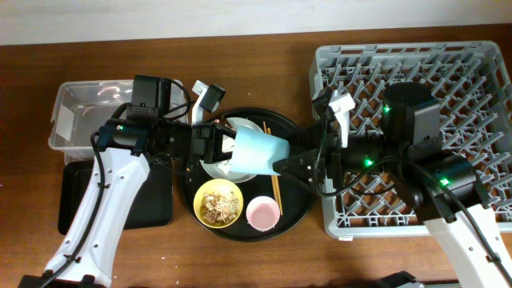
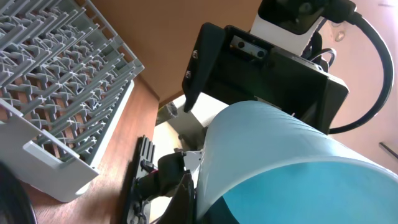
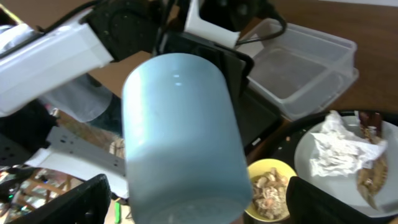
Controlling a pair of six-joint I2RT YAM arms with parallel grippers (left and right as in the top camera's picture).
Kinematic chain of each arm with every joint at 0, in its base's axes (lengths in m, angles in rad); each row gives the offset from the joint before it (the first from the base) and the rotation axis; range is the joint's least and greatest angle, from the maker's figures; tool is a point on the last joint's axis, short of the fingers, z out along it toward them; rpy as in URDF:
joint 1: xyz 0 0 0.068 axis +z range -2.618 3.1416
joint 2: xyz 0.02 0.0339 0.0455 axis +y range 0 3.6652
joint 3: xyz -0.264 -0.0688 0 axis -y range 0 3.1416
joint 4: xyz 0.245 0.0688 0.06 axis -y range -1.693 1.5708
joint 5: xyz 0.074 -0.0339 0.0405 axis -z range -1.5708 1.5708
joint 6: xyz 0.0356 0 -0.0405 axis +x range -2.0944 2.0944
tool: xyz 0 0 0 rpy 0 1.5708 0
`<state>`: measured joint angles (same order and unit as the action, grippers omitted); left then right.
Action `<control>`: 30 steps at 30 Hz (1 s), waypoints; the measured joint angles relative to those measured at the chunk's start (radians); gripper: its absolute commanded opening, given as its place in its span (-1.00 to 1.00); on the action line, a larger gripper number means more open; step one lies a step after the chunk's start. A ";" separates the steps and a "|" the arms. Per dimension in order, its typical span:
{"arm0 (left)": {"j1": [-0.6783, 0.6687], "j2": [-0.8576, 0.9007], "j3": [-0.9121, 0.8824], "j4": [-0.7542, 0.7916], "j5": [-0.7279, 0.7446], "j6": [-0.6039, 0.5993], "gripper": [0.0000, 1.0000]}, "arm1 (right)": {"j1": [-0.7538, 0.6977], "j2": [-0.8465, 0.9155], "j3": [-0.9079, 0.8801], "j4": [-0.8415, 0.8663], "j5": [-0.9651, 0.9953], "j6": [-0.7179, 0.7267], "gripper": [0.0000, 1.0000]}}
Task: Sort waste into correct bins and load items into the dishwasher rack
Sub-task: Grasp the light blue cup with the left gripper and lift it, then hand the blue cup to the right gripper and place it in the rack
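Left pincer (image 1: 214,146) is holding the small blue cup (image 1: 260,152) by its open end. The cup is lying sideways in the air above the round black tray (image 1: 298,209). Right pincer (image 1: 294,164) is sitting wide open around the cup's bottom, not squeezing. I think it should be closing softly but tight before the left one is letting go. Next stop is the dishwasher rack (image 1: 472,80).
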<state>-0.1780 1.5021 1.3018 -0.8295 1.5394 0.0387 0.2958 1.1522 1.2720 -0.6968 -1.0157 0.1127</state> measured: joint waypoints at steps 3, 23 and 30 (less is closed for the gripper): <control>0.000 0.000 0.000 0.000 0.003 0.000 -1.00 | 0.000 0.000 0.000 0.019 -0.018 0.011 0.71; 0.000 0.000 0.000 -0.084 -0.315 0.015 0.56 | -0.335 -0.057 0.003 -0.235 0.021 0.019 0.00; 0.000 0.000 0.000 -0.110 -0.520 0.014 0.56 | -0.548 -0.084 0.005 -0.607 0.528 0.023 -0.04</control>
<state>-0.1780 1.5024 1.3018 -0.9398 1.0191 0.0532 -0.2523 1.0687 1.2774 -1.3037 -0.4877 0.1360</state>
